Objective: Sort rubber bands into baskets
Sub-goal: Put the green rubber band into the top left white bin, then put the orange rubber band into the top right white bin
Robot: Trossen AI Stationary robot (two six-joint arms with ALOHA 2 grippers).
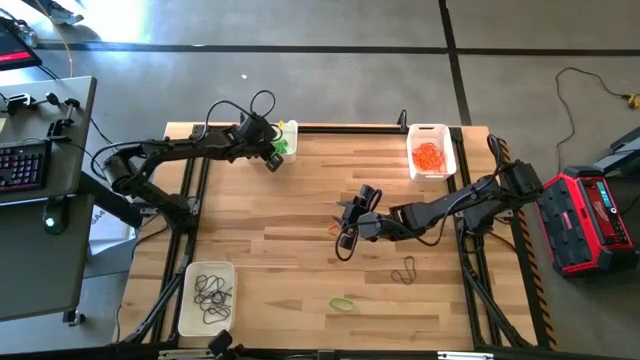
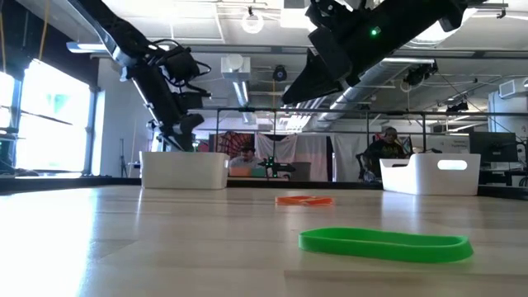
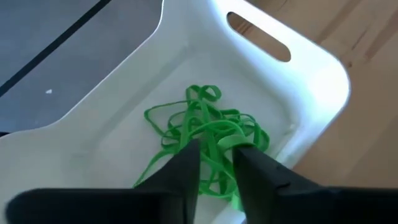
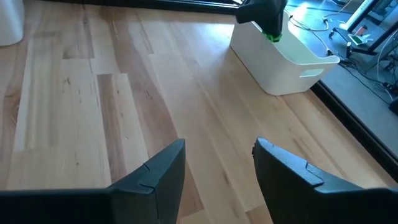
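Observation:
My left gripper (image 3: 217,155) hangs tilted down over the far-left basket (image 1: 289,128), its fingers a little apart. A heap of green rubber bands (image 3: 208,124) lies on the basket's floor, and green strands show in the gap between the fingers. My right gripper (image 4: 217,158) stands open above the middle of the table (image 1: 300,200) with nothing between its fingers. Loose on the wood lie an orange band (image 2: 304,200), a green band (image 2: 384,243) and a dark band (image 1: 404,270). My left gripper has green strands (image 3: 219,144) between its parted fingers, seen from above over the heap. I cannot tell whether the fingers touch them or the strands simply lie on the heap below.
A basket with orange bands (image 1: 430,150) stands at the far right and a basket with dark bands (image 1: 207,297) at the near left. Bare wood stretches between them. Desks, a keyboard and a red device stand off the table's sides.

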